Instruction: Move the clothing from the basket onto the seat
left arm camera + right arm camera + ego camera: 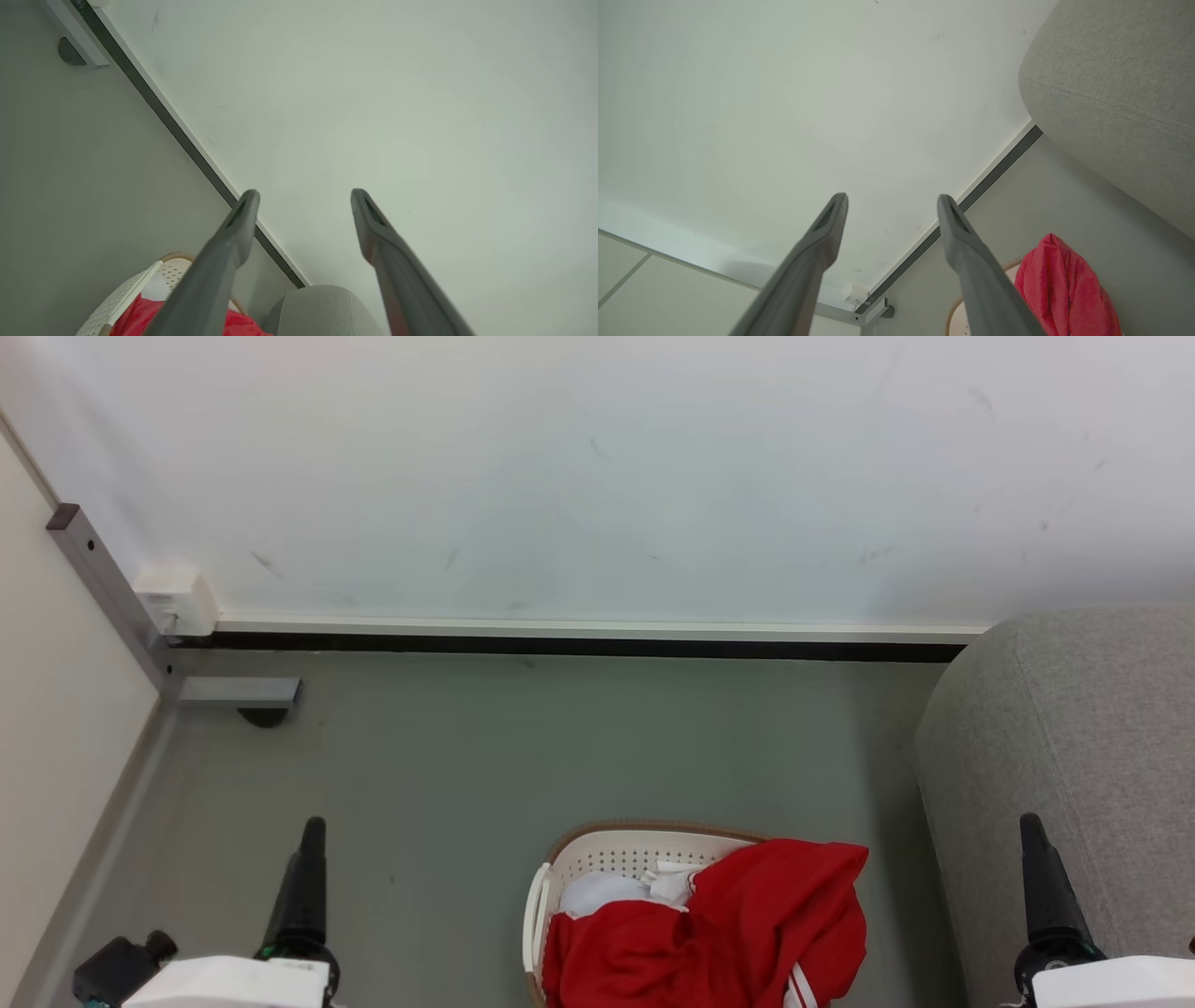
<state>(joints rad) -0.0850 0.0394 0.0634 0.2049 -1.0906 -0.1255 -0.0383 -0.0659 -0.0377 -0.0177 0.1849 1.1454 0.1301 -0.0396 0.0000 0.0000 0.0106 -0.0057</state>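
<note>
The cream basket (607, 859) stands on the floor at the bottom centre of the head view, stuffed with red clothing (747, 924) that drapes over its right rim. A white cloth (602, 891) lies inside behind the red. The grey seat (1074, 747) rises at the right. My left gripper (312, 833) hangs open to the left of the basket, and my right gripper (1031, 829) hangs open in front of the seat, both apart from everything. The left wrist view shows my left gripper (304, 196), the basket (117, 303), the clothing (135, 319) and the seat (322, 308). The right wrist view shows my right gripper (893, 201), the clothing (1064, 284) and the seat (1120, 93).
A white wall (597, 476) with a dark baseboard (560, 644) closes the far side. At the left stands a partition with a grey metal frame (112, 597), a foot (243, 693) and a white box (175, 599). Bare grey-green floor (560, 747) lies between basket and wall.
</note>
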